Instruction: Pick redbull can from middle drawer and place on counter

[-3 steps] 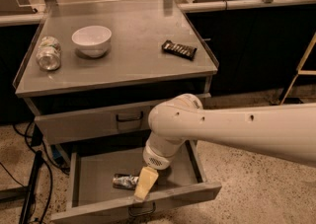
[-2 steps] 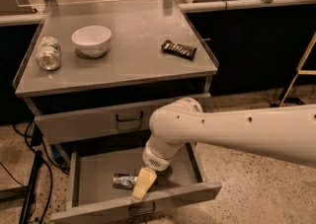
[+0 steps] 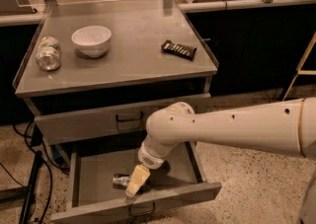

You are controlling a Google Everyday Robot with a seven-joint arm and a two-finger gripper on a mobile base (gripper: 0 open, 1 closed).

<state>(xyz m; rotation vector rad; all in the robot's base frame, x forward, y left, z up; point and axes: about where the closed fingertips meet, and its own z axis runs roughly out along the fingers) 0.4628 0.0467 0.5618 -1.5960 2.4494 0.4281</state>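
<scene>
One gripper (image 3: 137,181) is what you have to work with, and it hangs low inside the open middle drawer (image 3: 96,173), at the end of the white arm (image 3: 222,129) that comes in from the right and bends down over the drawer's right half. You see only one pale yellowish part of it, slanting down and to the left. You cannot tell whether the jaws are spread, pressed together or pinching anything.

The redbull can (image 3: 120,181) lies on its side on the drawer floor, right against the left of the jaws and level with them. You cannot tell whether the two are touching. The drawer's front panel sits just below the jaws, toward the camera.

Above the jaws, the top drawer (image 3: 89,125) is shut, its dark bar handle almost straight overhead. Higher again is the bench (image 3: 133,67), the steel top of the cabinet. On it, up and left of the jaws, stands a white bowl (image 3: 92,39). Farther left, a silvery drink can lies on its side near the bench's left rim. Up and right of the jaws, a dark wrapped snack bar (image 3: 178,49) lies flat near the right rim, well apart from the bowl.
</scene>
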